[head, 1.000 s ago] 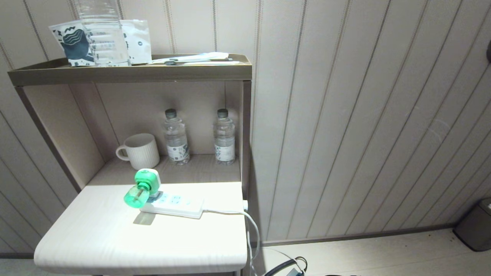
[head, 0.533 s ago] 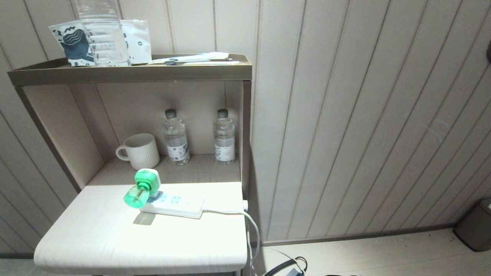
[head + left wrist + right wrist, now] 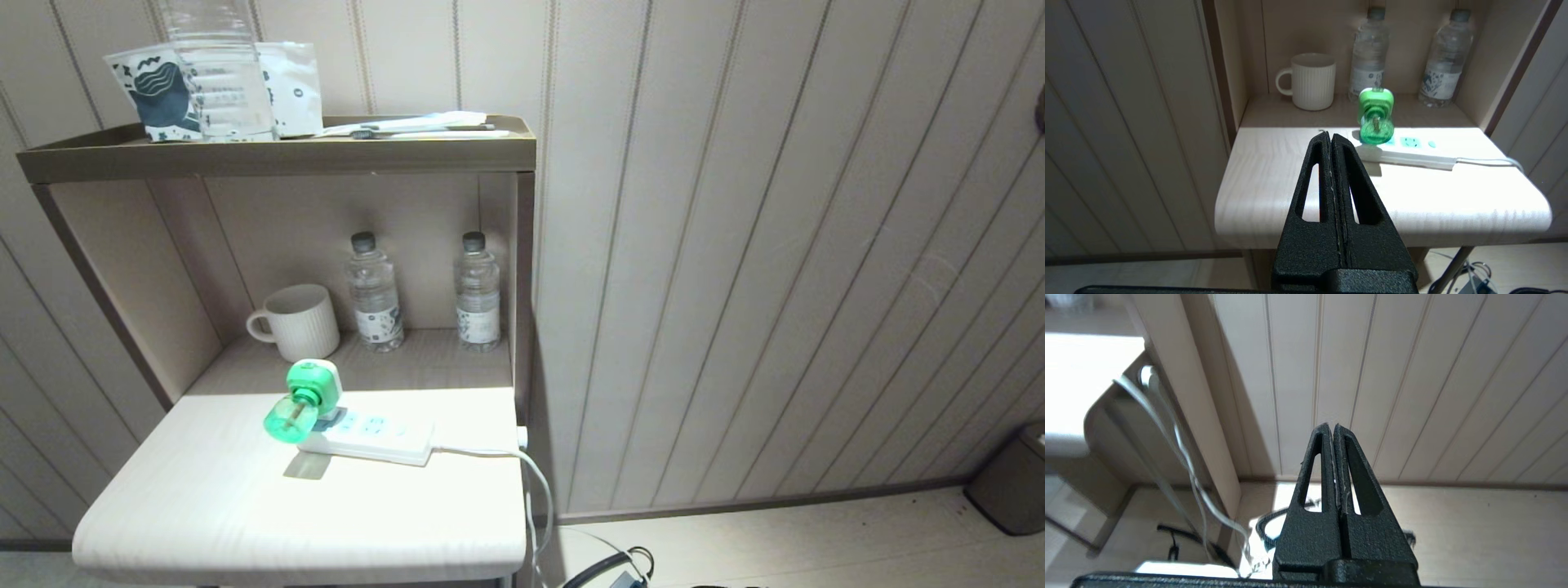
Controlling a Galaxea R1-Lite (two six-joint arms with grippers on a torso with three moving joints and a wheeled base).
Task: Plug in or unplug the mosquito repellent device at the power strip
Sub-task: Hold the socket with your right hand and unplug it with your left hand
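Mosquito repellent device (image 3: 300,400) plugged into power strip (image 3: 371,434), bottle frontward

A: What is seen of the bench (image 3: 245,506)?
B: Pale wood grain, smooth and matt. The power strip (image 3: 371,437) is of glossy white plastic.
A: And the mosquito repellent device (image 3: 304,400)?
B: Translucent green plastic below a green plastic head. A ribbed matt ceramic mug (image 3: 298,321) is noted; the left gripper (image 3: 1331,141) is of grainy black plastic.

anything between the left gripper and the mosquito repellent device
Only bare tabletop, seen in the left wrist view, lies between the left gripper and the mosquito repellent device.
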